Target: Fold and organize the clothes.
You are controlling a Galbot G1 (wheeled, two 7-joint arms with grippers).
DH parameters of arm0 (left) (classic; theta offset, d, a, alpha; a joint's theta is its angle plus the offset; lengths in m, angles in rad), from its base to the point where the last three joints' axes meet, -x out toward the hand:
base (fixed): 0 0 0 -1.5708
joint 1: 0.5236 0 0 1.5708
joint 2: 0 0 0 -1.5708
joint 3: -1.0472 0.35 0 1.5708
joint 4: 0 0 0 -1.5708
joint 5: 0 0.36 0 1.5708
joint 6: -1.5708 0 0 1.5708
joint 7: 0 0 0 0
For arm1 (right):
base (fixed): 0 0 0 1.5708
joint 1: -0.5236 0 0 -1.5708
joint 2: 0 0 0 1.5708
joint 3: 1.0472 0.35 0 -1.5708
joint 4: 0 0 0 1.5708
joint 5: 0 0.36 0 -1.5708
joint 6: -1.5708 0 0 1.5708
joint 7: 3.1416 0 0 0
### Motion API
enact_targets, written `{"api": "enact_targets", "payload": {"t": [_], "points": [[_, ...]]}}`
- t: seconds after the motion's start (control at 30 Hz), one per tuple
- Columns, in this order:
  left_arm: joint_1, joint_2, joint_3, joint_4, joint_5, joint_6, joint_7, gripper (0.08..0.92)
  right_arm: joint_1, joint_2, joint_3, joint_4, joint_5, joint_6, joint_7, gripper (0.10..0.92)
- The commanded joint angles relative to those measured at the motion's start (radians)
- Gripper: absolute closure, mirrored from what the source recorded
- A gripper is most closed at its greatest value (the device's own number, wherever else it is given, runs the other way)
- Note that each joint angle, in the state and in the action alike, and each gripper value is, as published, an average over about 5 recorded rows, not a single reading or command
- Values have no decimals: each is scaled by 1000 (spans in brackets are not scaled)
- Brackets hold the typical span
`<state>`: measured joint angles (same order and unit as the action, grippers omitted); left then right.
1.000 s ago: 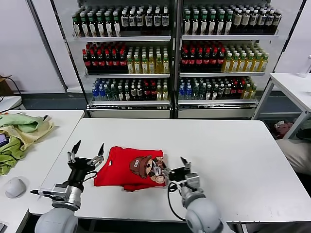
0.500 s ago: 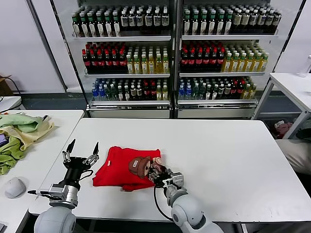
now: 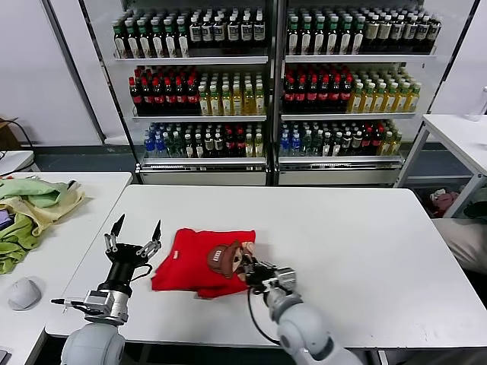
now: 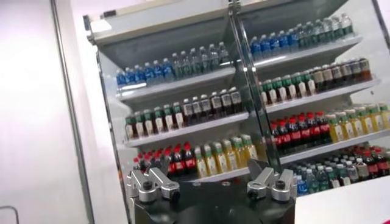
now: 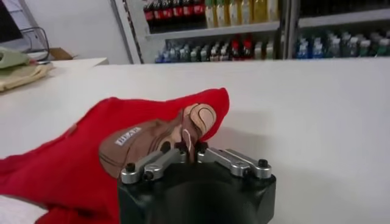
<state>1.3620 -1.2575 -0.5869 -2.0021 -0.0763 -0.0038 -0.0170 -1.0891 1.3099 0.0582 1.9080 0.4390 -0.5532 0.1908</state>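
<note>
The right gripper is pinched shut on the near right edge of the T-shirt, its fingers meeting on a lifted fold by the bear print. The T-shirt lies folded about midway between the front and back edges of the white table, left of its middle. The left gripper stands just left of the T-shirt, clear of it, pointing level with its fingers spread wide and holding nothing. Behind the table stands a drinks shelf. Left of the table, another table carries a heap of cloths.
</note>
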Motion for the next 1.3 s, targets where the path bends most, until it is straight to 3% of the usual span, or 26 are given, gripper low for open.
{"api": "enact_targets", "payload": {"t": [0.03,0.2,0.43,0.53,0.7,0.83,0.97,1.2,1.3], "points": [[-19,2,44,34,116,-102,40,177,-90,-353,384,118,-89,-25,-378,874],[-104,-40,74,101,162,-192,81,177,-62,-330,417,39,-85,-25,-345,880],[-205,-81,95,180,373,-257,43,177,-132,-269,400,41,-138,-1,-275,858],[-239,-84,89,211,476,-290,37,177,-140,-264,431,68,-114,50,-267,790],[-305,-81,43,282,666,-322,-46,177,-170,-269,477,123,-145,94,-273,643],[-338,-72,45,298,414,-299,17,177,-141,-265,481,92,-141,112,-273,531],[-312,-59,70,223,16,-126,106,177,-42,-260,490,-18,-157,150,-240,410],[-284,-45,65,170,13,-58,99,177,44,-228,489,-86,-235,220,-209,230],[-287,-50,68,186,13,-56,99,177,52,-224,481,-105,-280,251,-215,206]]}}
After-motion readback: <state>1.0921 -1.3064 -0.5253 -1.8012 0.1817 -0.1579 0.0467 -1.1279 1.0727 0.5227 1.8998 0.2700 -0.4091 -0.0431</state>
